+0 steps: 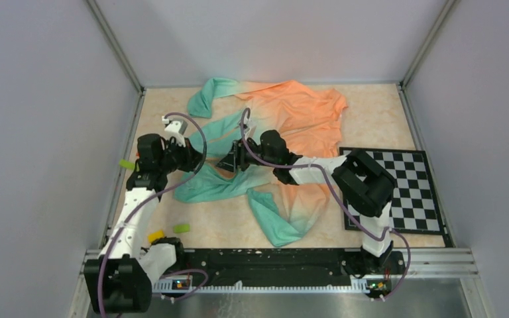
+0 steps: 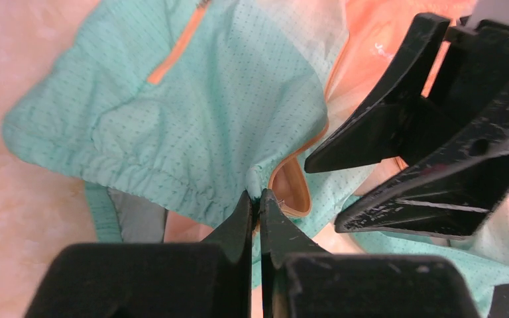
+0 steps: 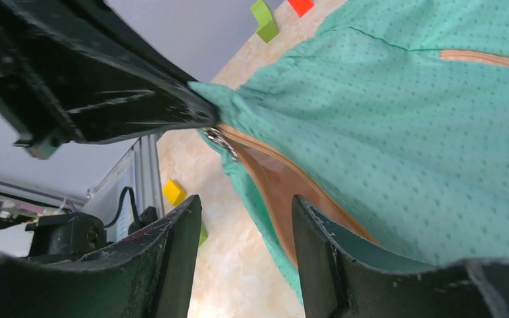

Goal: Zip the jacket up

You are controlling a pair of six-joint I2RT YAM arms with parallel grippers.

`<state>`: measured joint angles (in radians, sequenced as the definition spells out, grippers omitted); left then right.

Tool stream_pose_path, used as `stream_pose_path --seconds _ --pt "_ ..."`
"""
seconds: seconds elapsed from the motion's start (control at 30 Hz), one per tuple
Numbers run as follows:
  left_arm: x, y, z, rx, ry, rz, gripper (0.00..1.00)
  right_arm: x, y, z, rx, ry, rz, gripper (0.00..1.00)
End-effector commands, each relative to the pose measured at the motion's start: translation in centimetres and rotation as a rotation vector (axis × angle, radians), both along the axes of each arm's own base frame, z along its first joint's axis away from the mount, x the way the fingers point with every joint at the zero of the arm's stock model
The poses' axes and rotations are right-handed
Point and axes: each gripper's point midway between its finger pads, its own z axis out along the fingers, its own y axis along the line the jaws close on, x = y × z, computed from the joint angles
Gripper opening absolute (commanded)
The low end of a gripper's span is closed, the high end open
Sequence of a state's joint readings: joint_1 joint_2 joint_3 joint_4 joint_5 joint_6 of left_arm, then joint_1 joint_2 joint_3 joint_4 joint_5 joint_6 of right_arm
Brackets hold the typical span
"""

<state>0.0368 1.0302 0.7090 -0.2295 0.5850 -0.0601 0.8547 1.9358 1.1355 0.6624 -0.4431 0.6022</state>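
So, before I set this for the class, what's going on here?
Two robot arms work on a thin teal-to-orange fabric jacket crumpled on the beige table. The left gripper is shut on its teal hem by the zipper's end. The right gripper is open beside the orange zipper tape. The jacket looks not yet zipped.

The top view looks down on the bench (image 1: pixel 219 228) from above its near edge. Both wrist views, close in, face each other over the jacket (image 2: pixel 172 126) hem.
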Motion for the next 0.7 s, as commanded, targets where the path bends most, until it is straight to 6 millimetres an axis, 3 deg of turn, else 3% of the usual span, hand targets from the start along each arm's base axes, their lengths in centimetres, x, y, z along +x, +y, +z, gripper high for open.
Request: stream_pose_path --seconds 0.0,0.17,0.67 --pt "0.5 0.8 2.4 0.058 -0.109 0.060 0.00 0.1 0.8 1.8 0.098 0.006 -0.002 0.52" --pt "0.4 0.8 2.1 0.073 -0.093 0.064 0.00 0.2 1.9 1.7 0.094 -0.002 0.007 0.51" --pt "0.3 0.8 2.3 0.071 -0.106 0.063 0.00 0.2 4.0 2.6 0.107 -0.071 0.063 0.32"
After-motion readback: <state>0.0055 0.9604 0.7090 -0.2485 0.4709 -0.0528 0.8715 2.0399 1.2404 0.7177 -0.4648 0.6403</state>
